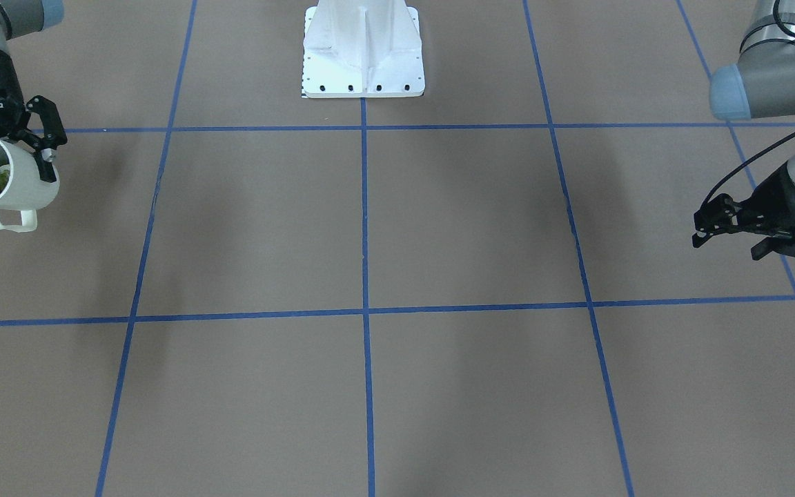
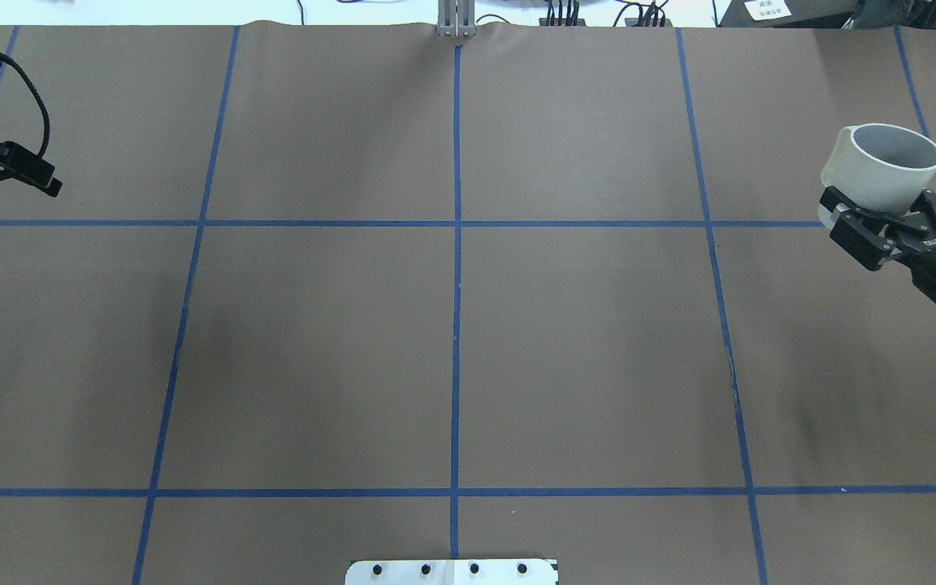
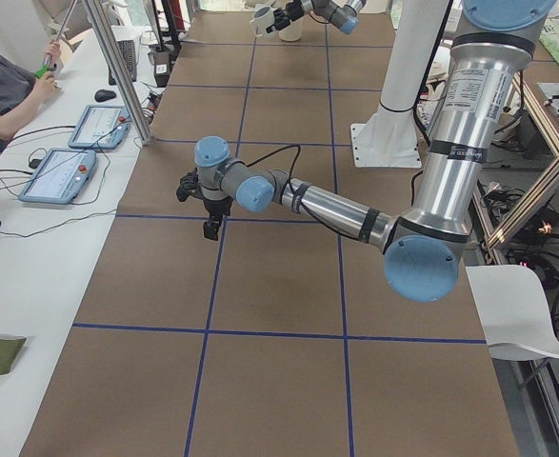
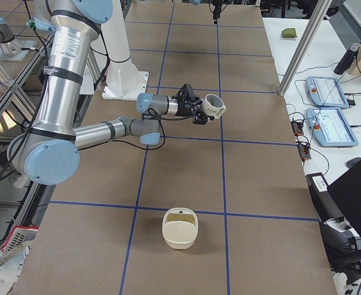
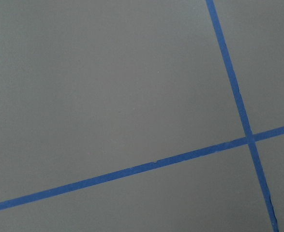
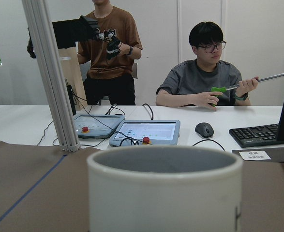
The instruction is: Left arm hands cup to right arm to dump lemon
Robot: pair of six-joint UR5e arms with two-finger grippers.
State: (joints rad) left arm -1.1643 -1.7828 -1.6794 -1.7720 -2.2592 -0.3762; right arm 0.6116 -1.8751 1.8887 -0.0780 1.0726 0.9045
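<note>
My right gripper (image 1: 19, 146) is shut on the white cup (image 1: 18, 185) and holds it in the air over the table's right end. The cup is about upright, with its handle towards the desk. The yellow-green lemon (image 1: 3, 177) lies inside against the wall. In the overhead view the right gripper (image 2: 890, 221) clamps the cup (image 2: 882, 166) from behind. The right wrist view is filled low down by the cup's rim (image 6: 164, 166). My left gripper (image 1: 723, 233) hovers far off over the table's left end, open and holding nothing. The left gripper (image 2: 39, 175) shows only in part in the overhead view.
A cream basket (image 4: 180, 228) sits on the brown table near its right end. The white robot base (image 1: 363, 52) stands at the middle of the robot's side. Beyond the side across from the base, a white desk holds tablets (image 6: 144, 131), with two people behind it. Blue tape lines grid the table.
</note>
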